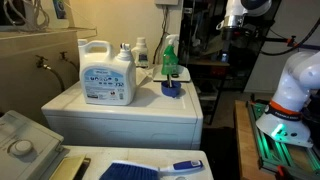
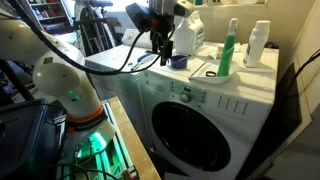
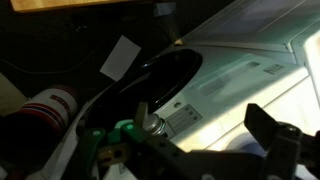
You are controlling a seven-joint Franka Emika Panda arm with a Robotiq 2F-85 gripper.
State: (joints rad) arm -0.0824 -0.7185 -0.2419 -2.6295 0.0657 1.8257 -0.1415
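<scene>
Standing on the washer's flat top, a squat round blue cap [image 1: 173, 90] of smooth plastic sits just in front of a slim green spray bottle [image 1: 170, 58]. Beside them is a big boxy detergent jug [image 1: 107, 75], white with a moulded handle and a blue-and-white label. A narrow white bottle [image 2: 258, 45] stands further along, near the wall.

The front-loading washer [image 2: 250, 105] is glossy white enamel with a ribbed panel on its front. Its large round door [image 2: 195, 132] is dark glass with a black rim. The room is a cramped, dim laundry space: beige wall behind, dark cluttered shelving to one side, and cables trailing off the arm. In an exterior view, a blue-bristled brush [image 1: 150, 170] lies on a pale surface in the foreground.

The black metal gripper [image 2: 160, 52] hangs pointing down past the edge of the washer top, at about the height of the bottles. The blue cap lies near it, a little inward on the top, untouched. In the wrist view, the dark fingers [image 3: 272, 135] stand wide apart with nothing between them. Below them are the door and control panel.
</scene>
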